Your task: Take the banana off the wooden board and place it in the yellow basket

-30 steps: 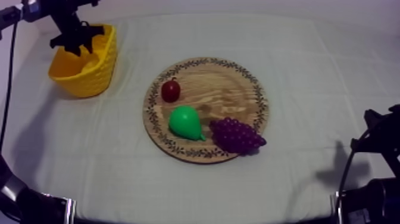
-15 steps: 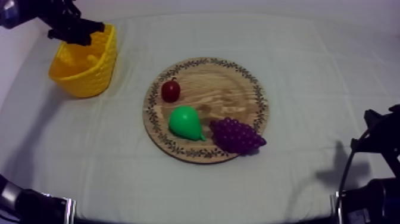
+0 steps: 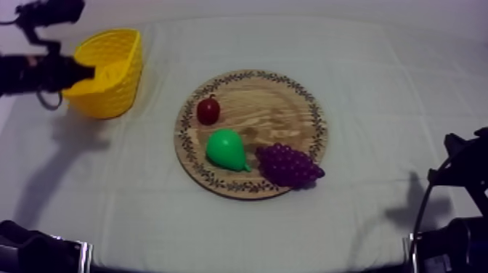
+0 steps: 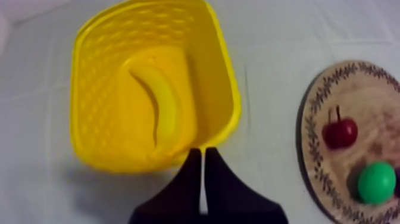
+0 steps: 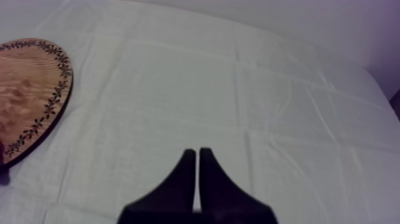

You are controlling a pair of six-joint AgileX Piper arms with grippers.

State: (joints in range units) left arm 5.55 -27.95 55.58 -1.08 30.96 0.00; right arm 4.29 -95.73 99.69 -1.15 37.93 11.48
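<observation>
Top view: the yellow basket [image 3: 116,94] stands near the far left corner of the bench [image 3: 392,87], close to the cloth's edge. The left gripper [image 3: 87,72] is at the basket's left rim, probably above it, though height is hard to judge from this angle. Well apart, at mid-bench, the round wooden board [image 3: 290,109] carries a small red fruit [image 3: 208,110], a green pear [image 3: 226,150] and a bunch of grapes [image 3: 289,165]. Bare cloth between basket and board leaves a free lane.

Left wrist view: the banana [image 4: 166,110] lies on the basket's floor, curving along the wall nearer the board, so the placing looks done. The left gripper's fingers lie together as a narrow wedge, holding nothing, over the basket's near rim. I judge the toy banana light, stiff and smooth, so apt to slip. The middle of its curve would be the surest place to hold it. The basket looks light too, and a nudge on its rim could slide or tip it, so a straight lift clear seems safest.

Right wrist view: the right gripper [image 5: 196,152] is closed to a narrow wedge, empty, over open cloth, with the board's rim well apart from it.
</observation>
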